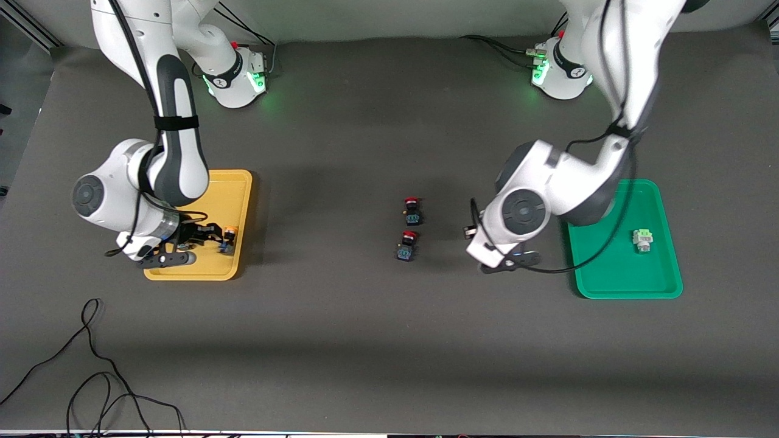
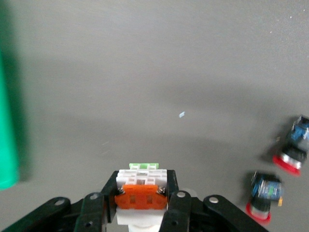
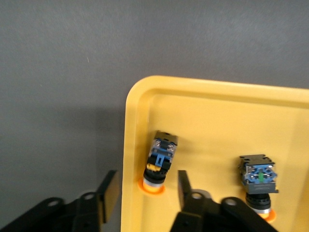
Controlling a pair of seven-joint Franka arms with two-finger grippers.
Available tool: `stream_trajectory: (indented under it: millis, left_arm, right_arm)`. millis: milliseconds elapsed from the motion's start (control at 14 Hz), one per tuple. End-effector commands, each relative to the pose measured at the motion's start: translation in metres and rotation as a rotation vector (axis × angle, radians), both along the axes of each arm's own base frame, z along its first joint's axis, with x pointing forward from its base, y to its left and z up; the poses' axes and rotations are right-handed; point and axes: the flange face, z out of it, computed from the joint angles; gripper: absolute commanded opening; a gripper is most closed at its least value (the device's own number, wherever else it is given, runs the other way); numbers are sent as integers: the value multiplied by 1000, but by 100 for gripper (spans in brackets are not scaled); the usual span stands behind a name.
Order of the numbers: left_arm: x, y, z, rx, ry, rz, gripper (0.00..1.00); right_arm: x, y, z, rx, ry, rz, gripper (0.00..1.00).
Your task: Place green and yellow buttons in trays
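My left gripper (image 2: 141, 186) is shut on a white squarish button (image 2: 140, 176) with a light-green face and an orange part. It hangs over bare table (image 1: 471, 232) between the red buttons and the green tray (image 1: 608, 277). Another white and light-green button (image 1: 642, 240) lies in that tray. My right gripper (image 3: 146, 186) is open over a corner of the yellow tray (image 3: 140, 96), also in the front view (image 1: 210, 236). One finger is outside the rim. A yellow-capped button (image 3: 159, 162) lies in the tray between the fingers, and a second one (image 3: 258, 181) lies beside it. The front view shows one yellow button (image 1: 228, 237).
Two red-capped buttons (image 1: 412, 210) (image 1: 406, 245) lie on the dark mat mid-table, also in the left wrist view (image 2: 289, 150) (image 2: 263, 195). Black cables (image 1: 91, 377) trail at the front edge toward the right arm's end. The green tray's edge (image 2: 7, 145) shows in the left wrist view.
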Motion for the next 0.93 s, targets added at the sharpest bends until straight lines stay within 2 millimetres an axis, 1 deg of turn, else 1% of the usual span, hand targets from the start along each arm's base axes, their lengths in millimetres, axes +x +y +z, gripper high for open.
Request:
stream_trajectory:
  millis: [0, 71, 143, 214, 286, 429, 500, 571, 714, 786, 857]
  left_arm:
    - [20, 69, 47, -6, 57, -92, 0]
    - [24, 99, 60, -19, 66, -125, 0]
    - [27, 126, 63, -39, 84, -175, 0]
    - [31, 156, 63, -56, 95, -203, 0]
    - [35, 188, 57, -56, 104, -228, 0]
    - [37, 230, 39, -58, 108, -286, 0]
    - [35, 251, 26, -69, 99, -299, 0]
    - [32, 263, 16, -77, 79, -323, 0]
    - [25, 283, -10, -71, 43, -349, 0]
    - [20, 288, -27, -65, 28, -353, 0]
    - [12, 289, -42, -60, 0, -364, 0]
  right_arm:
    - [-1, 1, 7, 2, 9, 4, 100]
    - [-1, 1, 8, 3, 9, 2, 100]
    - [1, -1, 13, 6, 5, 1, 100]
    - [5, 2, 25, 16, 20, 11, 100]
    - [15, 3, 47, 11, 35, 28, 100]
    - [31, 15, 95, -18, 68, 43, 100]
    - [36, 22, 115, -30, 82, 49, 100]
    - [40, 29, 136, -34, 92, 66, 100]
    - [44, 31, 170, -39, 95, 74, 100]
    - [44, 35, 184, -45, 105, 86, 100]
    - [43, 33, 202, -61, 106, 94, 100]
